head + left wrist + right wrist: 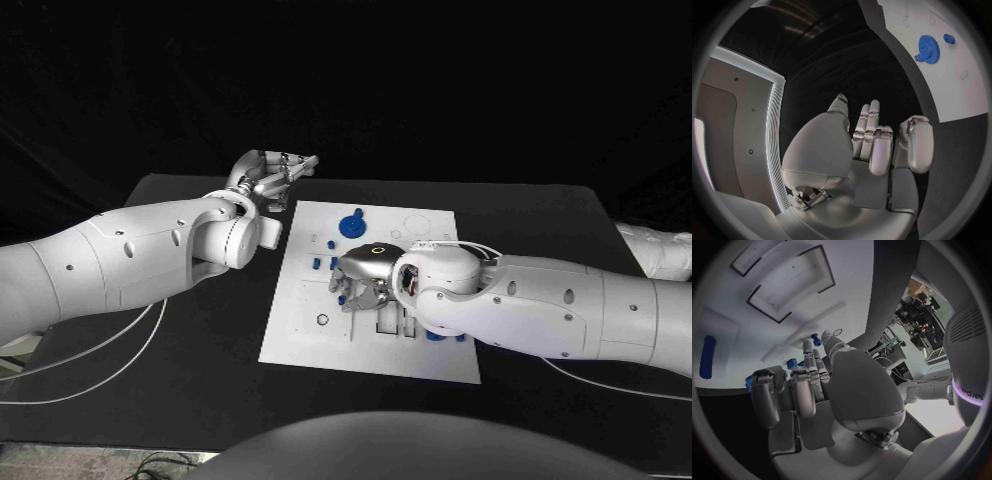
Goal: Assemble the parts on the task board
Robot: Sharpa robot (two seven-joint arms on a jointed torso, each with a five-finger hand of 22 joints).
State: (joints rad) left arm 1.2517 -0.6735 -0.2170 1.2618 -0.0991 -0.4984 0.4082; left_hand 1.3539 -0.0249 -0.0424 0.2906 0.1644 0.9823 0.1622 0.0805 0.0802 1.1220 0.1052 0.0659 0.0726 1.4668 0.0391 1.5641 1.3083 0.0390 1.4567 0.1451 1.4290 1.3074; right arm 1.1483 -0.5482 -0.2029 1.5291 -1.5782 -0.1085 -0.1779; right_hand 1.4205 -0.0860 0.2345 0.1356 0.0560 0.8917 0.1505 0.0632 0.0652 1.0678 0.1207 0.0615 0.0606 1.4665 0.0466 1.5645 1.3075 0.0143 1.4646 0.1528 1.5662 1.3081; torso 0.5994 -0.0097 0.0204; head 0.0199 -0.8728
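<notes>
The white task board lies in the middle of the black table. A blue gear stands near its far edge, also seen as the gear with a small blue piece beside it. My left hand hovers off the board's far left corner, fingers loosely extended and empty. My right hand is low over the board's middle, fingers curled down among small blue parts. Whether it grips one is hidden. A long blue part lies flat further off.
More blue parts lie on the board: a group at its left side and two near its right edge. Rectangular recesses are cut in the board. White cables trail over the table at the left.
</notes>
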